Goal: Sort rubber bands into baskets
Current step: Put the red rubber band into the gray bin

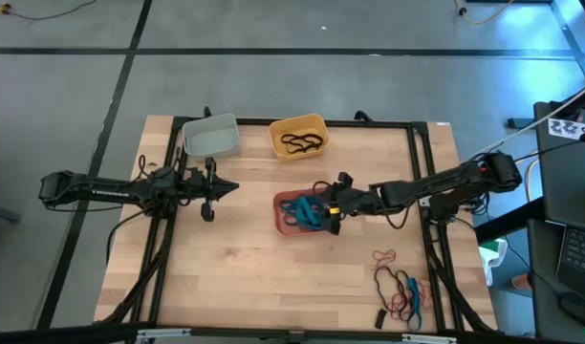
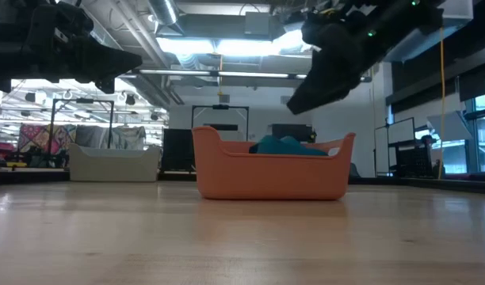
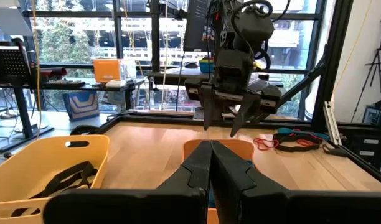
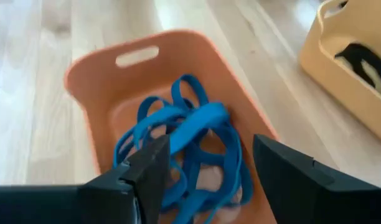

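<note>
— Where do we stand?
— My right gripper hangs over the salmon basket, jaws spread, nothing held. Blue bands inside, black bands in the yellow basket.
— What's left?
— The loose pile near the table's right front corner. Grey basket looks empty. My left gripper waits beside it, pinched shut.

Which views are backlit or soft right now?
Low view: ceiling lights glare behind the right pincer, leaving both arms in silhouette. Left wrist view: bright windows, dark left pincer. Right wrist view: near fingers soft; blue bands fairly clear.
</note>
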### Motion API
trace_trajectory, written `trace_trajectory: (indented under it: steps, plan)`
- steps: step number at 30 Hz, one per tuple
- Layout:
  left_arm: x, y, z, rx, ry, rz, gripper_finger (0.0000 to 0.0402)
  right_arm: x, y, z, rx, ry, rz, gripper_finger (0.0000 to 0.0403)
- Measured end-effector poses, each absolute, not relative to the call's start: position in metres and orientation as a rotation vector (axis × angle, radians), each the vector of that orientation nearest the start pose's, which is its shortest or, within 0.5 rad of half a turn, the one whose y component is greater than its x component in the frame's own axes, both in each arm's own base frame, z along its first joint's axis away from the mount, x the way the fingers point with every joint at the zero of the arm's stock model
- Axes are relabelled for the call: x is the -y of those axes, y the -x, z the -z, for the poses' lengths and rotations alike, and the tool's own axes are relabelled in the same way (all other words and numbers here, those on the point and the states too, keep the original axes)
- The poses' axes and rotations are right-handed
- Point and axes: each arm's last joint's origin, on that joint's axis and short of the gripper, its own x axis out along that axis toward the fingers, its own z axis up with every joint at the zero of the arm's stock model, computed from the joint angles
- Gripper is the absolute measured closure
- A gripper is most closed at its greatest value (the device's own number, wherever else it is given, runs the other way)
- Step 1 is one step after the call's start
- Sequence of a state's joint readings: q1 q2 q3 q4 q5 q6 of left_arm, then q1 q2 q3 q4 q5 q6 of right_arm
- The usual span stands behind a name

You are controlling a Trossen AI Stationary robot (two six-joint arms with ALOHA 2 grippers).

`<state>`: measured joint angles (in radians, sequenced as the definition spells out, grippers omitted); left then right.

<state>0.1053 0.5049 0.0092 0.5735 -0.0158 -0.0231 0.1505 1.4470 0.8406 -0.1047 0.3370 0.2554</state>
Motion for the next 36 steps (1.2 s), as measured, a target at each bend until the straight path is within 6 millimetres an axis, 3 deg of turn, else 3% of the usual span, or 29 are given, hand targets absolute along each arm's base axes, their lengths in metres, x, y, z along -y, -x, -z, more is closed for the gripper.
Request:
trace_trajectory:
  steps: [18,36]
  plan:
    - [-0.014,-0.129,-0.175,0.079,0.019,-0.12,0.0396,-0.036,-0.263,-0.232,-0.773,-0.266,0.17,0.0173]
    - [-0.014,-0.129,-0.175,0.078,0.019,-0.12,0.0396,-0.079,-0.233,-0.232,-0.85,-0.274,0.227,0.0173]
